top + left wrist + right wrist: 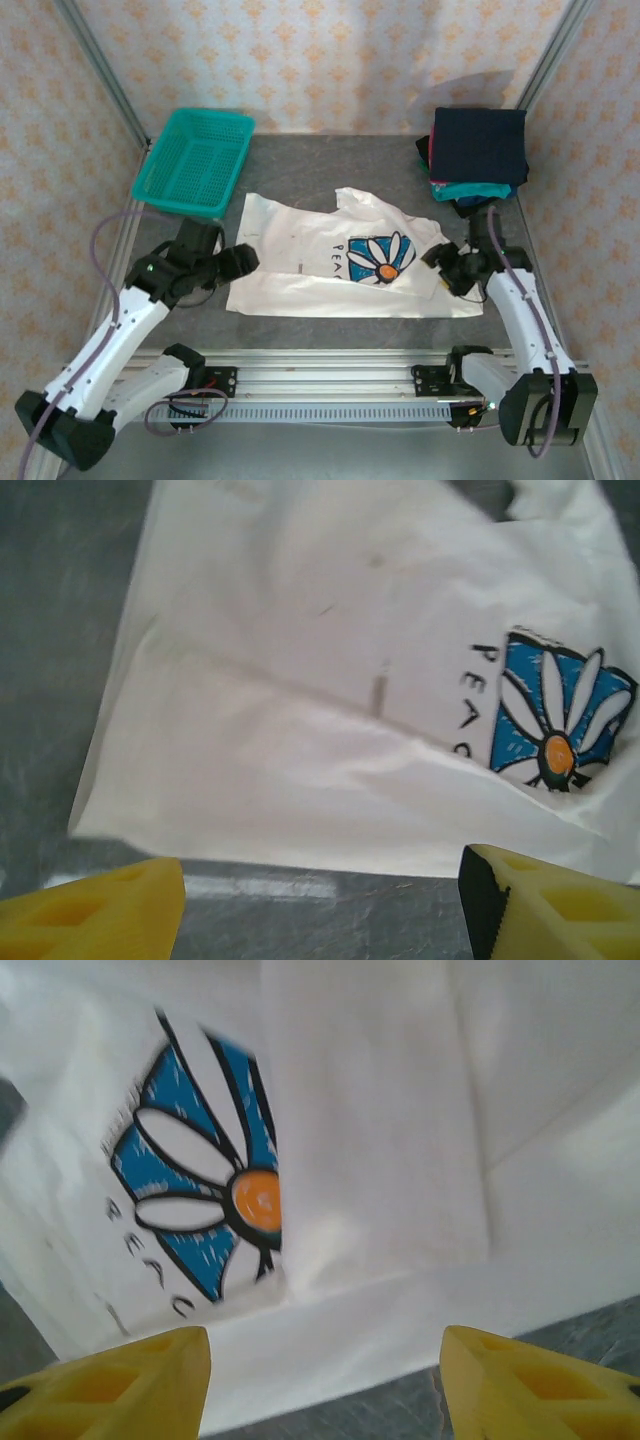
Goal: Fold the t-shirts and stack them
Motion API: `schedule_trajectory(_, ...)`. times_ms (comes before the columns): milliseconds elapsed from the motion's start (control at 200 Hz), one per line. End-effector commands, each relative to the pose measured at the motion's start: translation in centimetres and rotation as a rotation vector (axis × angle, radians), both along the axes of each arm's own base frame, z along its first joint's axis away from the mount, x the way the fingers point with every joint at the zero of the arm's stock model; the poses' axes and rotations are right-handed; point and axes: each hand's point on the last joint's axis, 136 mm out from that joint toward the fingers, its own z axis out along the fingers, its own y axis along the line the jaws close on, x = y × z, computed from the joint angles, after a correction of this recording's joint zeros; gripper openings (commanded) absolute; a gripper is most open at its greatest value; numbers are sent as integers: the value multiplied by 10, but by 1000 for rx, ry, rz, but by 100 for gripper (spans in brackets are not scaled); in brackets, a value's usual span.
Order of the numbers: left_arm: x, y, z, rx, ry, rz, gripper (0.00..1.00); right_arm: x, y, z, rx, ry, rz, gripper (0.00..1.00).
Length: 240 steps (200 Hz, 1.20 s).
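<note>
White t-shirt point(330, 262) lies flat mid-table point(300, 180), long axis left to right, one hand at each end.
We see its daisy print toward the right. The left hand point(238, 262) sits just off the left end and the right hand point(442, 268) over the right end, both released, fingers apart, grasping nothing. The folded t-shirt stack point(478, 150) sits far right, nearer the right arm.

Cream floral-patterned walls point(330, 50), grey speckled tabletop point(330, 165), metal corner posts point(100, 70), even light
</note>
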Motion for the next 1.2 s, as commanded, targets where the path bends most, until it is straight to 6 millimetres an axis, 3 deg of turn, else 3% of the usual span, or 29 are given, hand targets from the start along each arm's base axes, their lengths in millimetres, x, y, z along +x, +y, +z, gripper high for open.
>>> schedule_trajectory(0, 22, -11, 13, 202, -62, -178, 73, -30, 5, -32, 15, 134, -26, 59)
schedule_trajectory(210, 43, -53, 29, 188, -171, -292, 74, -49, -5, -63, -41, 201, -50, 54)
schedule_trajectory(390, 49, -62, 51, 185, -278, -320, 76, -34, -6, -74, -36, 156, -91, 50)
schedule_trajectory(620, 54, -54, 81, 241, -369, -325, 85, -13, -7, -76, -48, 145, -88, 46)
schedule_trajectory(761, 53, -47, 94, 281, -401, -327, 87, -12, -9, -81, -65, 163, -82, 43)
schedule_trajectory(1196, 44, -28, 102, 345, -424, -306, 87, 1, -13, -82, -91, 159, -75, 31)
